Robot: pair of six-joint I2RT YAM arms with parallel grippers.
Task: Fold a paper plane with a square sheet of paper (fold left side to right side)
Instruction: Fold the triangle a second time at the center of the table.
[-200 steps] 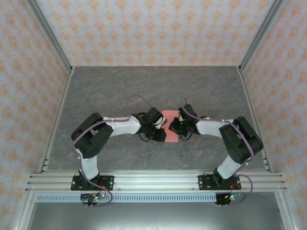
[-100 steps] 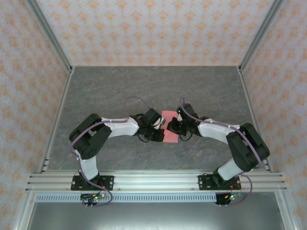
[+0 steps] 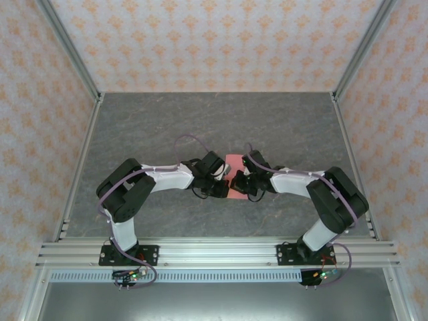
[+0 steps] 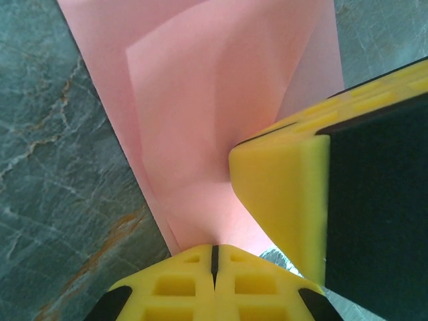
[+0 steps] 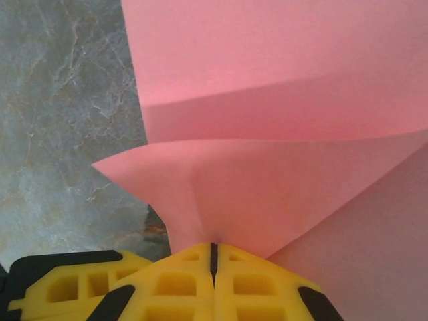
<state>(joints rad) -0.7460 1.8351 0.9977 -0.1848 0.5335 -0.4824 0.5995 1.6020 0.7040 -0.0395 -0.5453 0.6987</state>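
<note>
- The square sheet of paper (image 3: 235, 163) lies near the middle of the grey marbled table (image 3: 200, 124), between the two wrists. Most of it is covered by them in the top view.
- Bare tabletop stretches wide toward the far wall and out to both sides. The metal frame posts (image 3: 70, 50) and the patterned walls stand well apart from the paper.
- In the left wrist view, the sheet's (image 4: 200, 100) outer edge runs diagonally across the stone surface. A second pink layer lies over it with its own slanted edge.
- In the right wrist view, one layer of the paper (image 5: 281, 180) is lifted off the rest. It ends in a pointed corner on the left, and a crease line crosses the sheet above it.
- The left gripper (image 4: 214, 257) has its yellow fingers pressed together, with the near edge of the pink paper pinched between them.
- The right gripper (image 5: 214, 257) is likewise squeezed tight, clamping the raised layer where it narrows down to the fingertips.
- The grippers sit just beside each other. A yellow-and-black finger (image 4: 294, 194) of the right one stands over the paper in the left wrist view.
- Both arms are bent at the elbow, with the elbows out to the sides. The pale forearms reach inward so that the wrists meet over the sheet.
</note>
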